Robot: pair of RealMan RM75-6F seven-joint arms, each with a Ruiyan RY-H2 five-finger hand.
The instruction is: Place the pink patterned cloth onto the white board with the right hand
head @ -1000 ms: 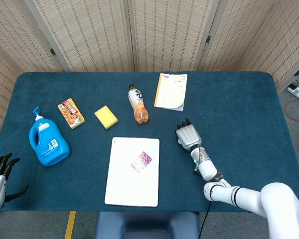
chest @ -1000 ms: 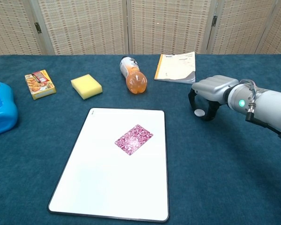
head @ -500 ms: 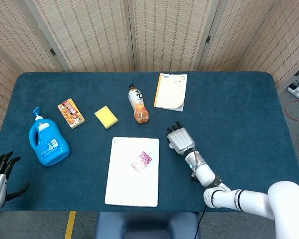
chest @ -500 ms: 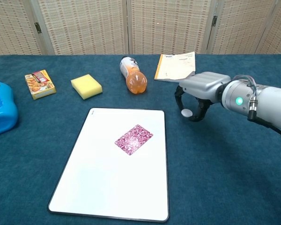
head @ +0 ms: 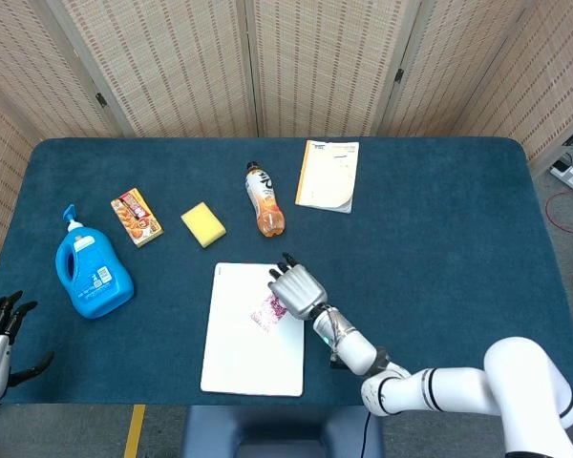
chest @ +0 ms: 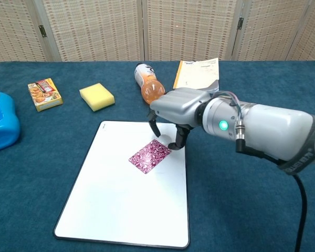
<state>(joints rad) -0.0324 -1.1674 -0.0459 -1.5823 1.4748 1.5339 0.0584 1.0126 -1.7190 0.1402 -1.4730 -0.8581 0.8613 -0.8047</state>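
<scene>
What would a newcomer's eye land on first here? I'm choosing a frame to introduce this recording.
Probably the right hand, hovering over the far right part of the white board at the table's near middle, fingers pointing down at the pink patterned cloth lying on the board. Next, the blue detergent bottle at the far left, and the orange drink bottle lying beyond the board.

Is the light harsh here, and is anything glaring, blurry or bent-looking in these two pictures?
Head view: soft, even light, no hard shadows; the white board shows no glare; the right hand is sharp. Chest view: the board is bright but not blown out, the pink patterned cloth keeps its pattern, and the forearm looms large because it is near the lens.
</scene>
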